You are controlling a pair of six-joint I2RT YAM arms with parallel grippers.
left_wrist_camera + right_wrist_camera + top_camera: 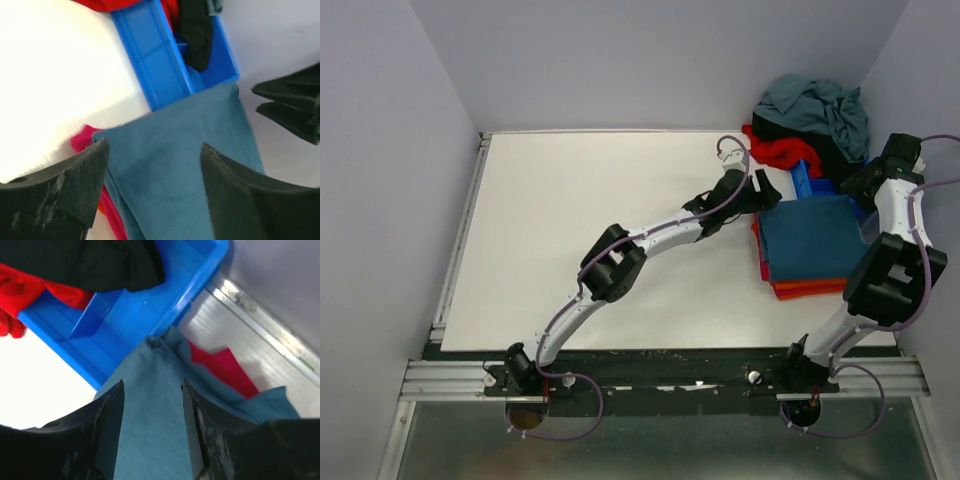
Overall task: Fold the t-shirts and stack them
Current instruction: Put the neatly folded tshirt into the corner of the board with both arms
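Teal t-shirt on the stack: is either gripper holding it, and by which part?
Nothing is held. The left gripper and the right gripper both stand open over the teal t-shirt, which lies flat on the stack.

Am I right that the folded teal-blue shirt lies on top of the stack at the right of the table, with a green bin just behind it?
Not quite: the bin is blue, not green, as the left wrist view shows. The folded teal-blue shirt does lie on top of the stack, with the bin just behind it.
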